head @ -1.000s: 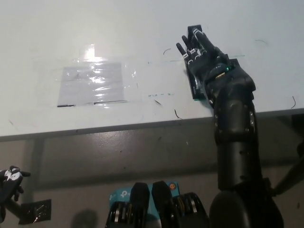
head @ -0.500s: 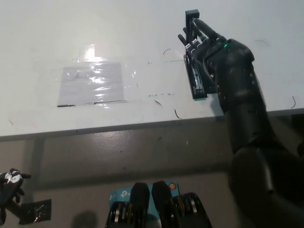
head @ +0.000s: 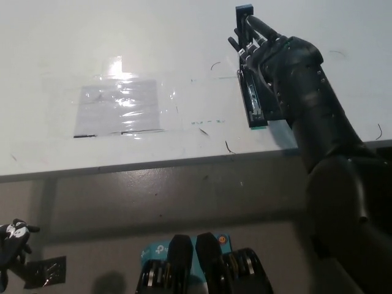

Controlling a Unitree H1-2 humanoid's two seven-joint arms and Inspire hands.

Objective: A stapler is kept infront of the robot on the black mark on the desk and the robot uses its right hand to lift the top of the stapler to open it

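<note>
A dark stapler with a green-edged base point(head: 254, 104) lies on the white desk point(head: 153, 55) at the right, its long axis running away from me. Its top arm point(head: 244, 18) is swung up and back, so the inner channel of the base shows. My black right hand point(head: 264, 48) is over the far half of the stapler, fingers curled around the raised top. My black left hand point(head: 13, 237) with white markings hangs low at the bottom left, below the desk edge, away from the stapler.
A taped clear plastic sheet point(head: 119, 107) lies flat on the desk left of centre. Small black pen marks point(head: 228, 147) dot the desk near its front edge. A blue box point(head: 153, 254) sits on the floor below.
My right hand has moved up and away from me, lifting the stapler's top further off the base. The forearm has swung right. The left hand stays put.
</note>
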